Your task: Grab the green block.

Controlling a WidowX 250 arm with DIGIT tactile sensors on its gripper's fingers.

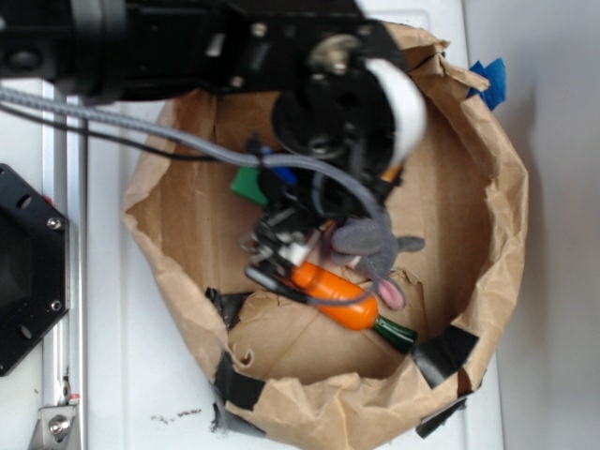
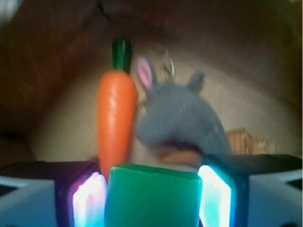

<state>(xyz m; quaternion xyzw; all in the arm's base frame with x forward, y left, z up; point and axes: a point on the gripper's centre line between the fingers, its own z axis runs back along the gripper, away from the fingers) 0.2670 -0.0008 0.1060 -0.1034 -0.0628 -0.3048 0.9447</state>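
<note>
A crumpled brown paper bag (image 1: 487,197) holds everything, with the robot's arm reaching down into it over an orange carrot (image 2: 116,118) and a grey stuffed mouse (image 2: 182,118). In the wrist view the green block (image 2: 151,196) sits between the gripper (image 2: 151,196) pads (image 2: 87,201), which stand apart just beside its two sides; whether they touch is unclear. This looks like the closing step: squeeze squarely without nudging the carrot, then lift.
</note>
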